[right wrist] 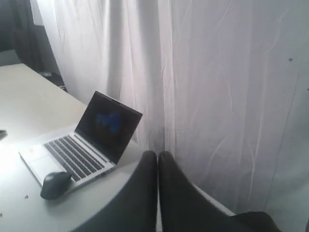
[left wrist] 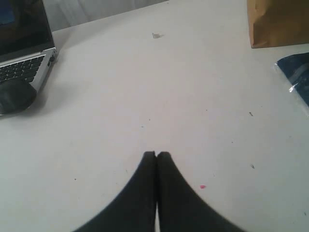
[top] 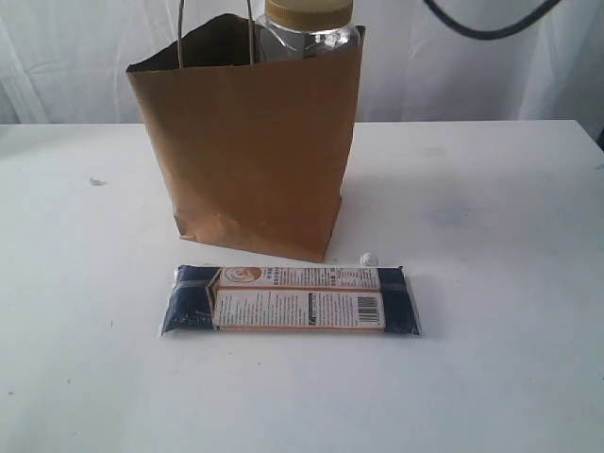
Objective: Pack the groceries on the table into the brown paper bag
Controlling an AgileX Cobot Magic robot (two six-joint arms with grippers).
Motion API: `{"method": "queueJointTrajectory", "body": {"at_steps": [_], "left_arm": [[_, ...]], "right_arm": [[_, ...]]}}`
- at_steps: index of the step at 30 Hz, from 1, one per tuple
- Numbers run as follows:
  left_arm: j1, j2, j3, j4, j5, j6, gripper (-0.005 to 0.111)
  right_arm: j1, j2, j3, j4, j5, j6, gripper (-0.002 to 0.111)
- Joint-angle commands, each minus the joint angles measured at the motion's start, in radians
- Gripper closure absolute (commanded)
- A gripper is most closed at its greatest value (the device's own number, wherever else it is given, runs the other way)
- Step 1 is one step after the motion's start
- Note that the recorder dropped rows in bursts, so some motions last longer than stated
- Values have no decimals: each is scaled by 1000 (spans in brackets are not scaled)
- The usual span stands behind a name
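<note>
Well apart: packet (left wrist: 295, 77) and left fingers (left wrist: 147, 174).

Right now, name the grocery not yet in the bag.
The long navy-orange packet, lying flat on the table before the brown paper bag; the yellow-lidded jar sits inside it.

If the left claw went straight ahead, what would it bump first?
Probably just the bare white table: the shut left gripper aims between the laptop and the brown paper bag, touching neither. Its downward tilt is hard to judge.
</note>
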State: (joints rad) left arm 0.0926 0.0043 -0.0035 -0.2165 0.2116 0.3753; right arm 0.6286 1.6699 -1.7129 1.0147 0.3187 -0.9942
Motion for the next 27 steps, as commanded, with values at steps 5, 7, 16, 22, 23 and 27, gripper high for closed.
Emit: {"method": "queueJointTrajectory", "body": {"at_steps": [5,7,16,22,23,27], "left_arm": [[-8,-4,3,-3,-2,-1,107],[-8,-4,3,-3,-2,-1,107],[-8,-4,3,-3,-2,-1,107],[-8,-4,3,-3,-2,-1,107],[-8,-4,3,-3,-2,-1,107],[-8,-4,3,-3,-2,-1,107]], "right_arm": [[15,-139,-7,-936,358,654,108],[34,-179,-7,-1167,482,775,108],[30,-373,138,-1624,683,1083,108],[-124,-339,396,-1747,601,1176,108],[-149,-317,432,-1744,583,1199,108],[-261,-142,516,-1538,539,1207,108]]}}
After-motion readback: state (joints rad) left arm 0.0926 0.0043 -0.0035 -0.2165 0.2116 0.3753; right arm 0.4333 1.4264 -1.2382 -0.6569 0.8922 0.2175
